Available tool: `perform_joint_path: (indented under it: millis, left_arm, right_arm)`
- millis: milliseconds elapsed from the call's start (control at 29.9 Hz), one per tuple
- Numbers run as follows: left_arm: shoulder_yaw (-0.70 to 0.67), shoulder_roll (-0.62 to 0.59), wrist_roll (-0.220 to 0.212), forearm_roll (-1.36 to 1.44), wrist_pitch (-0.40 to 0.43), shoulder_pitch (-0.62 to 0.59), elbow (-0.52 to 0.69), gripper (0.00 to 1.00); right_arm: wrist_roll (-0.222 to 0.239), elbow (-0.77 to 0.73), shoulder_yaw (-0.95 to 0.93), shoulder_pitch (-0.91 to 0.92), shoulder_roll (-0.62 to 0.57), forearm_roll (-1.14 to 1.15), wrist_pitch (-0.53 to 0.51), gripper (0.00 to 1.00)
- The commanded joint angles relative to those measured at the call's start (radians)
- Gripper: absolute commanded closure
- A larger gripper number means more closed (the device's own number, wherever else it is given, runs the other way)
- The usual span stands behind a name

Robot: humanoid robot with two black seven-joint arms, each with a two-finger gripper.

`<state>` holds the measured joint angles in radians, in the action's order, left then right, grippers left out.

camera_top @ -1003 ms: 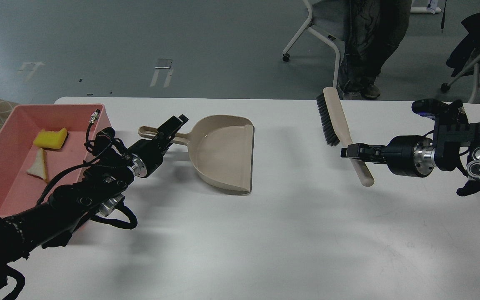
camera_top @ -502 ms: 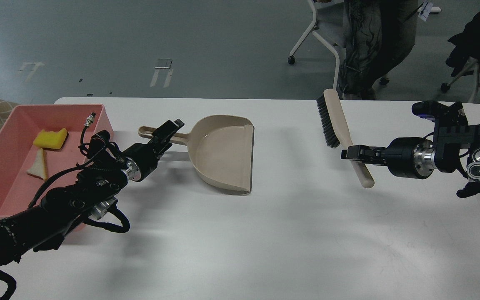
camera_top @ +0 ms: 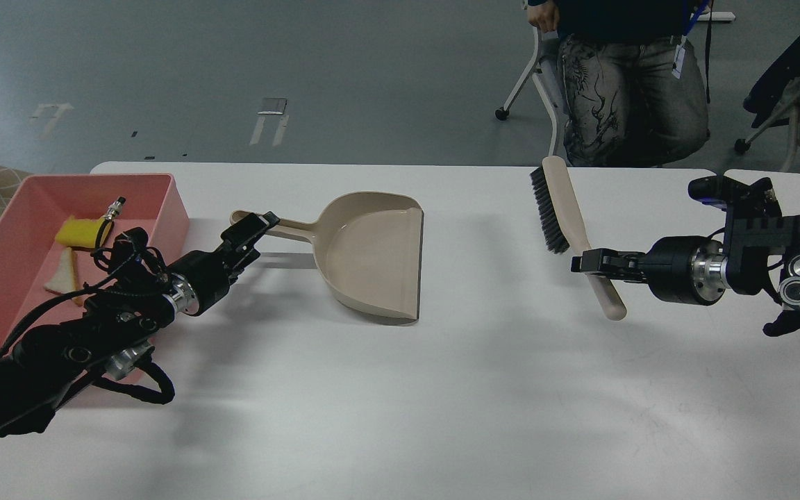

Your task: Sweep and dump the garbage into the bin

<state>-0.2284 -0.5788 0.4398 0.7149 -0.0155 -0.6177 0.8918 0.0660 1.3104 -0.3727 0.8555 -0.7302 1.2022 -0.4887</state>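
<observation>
While right hand [camera_top: 580,264] grips brush [camera_top: 567,222] — dustpan [camera_top: 372,253] mid-table, bin [camera_top: 164,201] at left edge.

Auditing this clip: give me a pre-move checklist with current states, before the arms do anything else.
1. Yellow chunk inside pink bin: ok.
2. White slice inside bin: ok.
3. Dustpan flat on table, empty: ok.
4. Left gripper off the dustpan handle: cannot tell.
5. Right gripper holding brush by its handle: ok.
6. No scraps left on table: ok.
</observation>
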Motion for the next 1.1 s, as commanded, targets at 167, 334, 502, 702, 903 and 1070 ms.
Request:
perform_joint_path:
  millis: [167, 334, 502, 702, 903, 1070]
  left_arm:
    - [0.000, -0.088, -0.004, 0.000, 0.009, 0.010, 0.096, 0.04]
    - [-0.003, -0.150, -0.006, 0.000, 0.029, 0.012, 0.162, 0.03]
    - [-0.011, -0.216, -0.009, 0.000, 0.035, 0.012, 0.239, 0.03]
    - [-0.052, -0.346, -0.010, -0.002, 0.092, 0.007, 0.338, 0.04]
    - [-0.196, -0.429, -0.013, -0.020, 0.138, -0.017, 0.372, 0.04]
    - [-0.226, -0.405, -0.018, -0.023, 0.101, -0.123, 0.282, 0.04]
  right_arm:
    - [0.000, 0.000, 0.000, -0.001, 0.000, -0.001, 0.000, 1.00]
    - [0.000, 0.000, 0.000, -0.001, 0.000, 0.000, 0.000, 1.00]
    - [0.000, 0.000, 0.000, 0.000, 0.000, -0.001, 0.000, 1.00]
    - [0.000, 0.000, 0.000, 0.000, -0.002, -0.001, 0.000, 1.00]
    - [0.000, 0.000, 0.000, -0.001, -0.008, 0.000, 0.000, 1.00]
    - [0.000, -0.003, 0.000, -0.003, -0.009, 0.000, 0.000, 1.00]
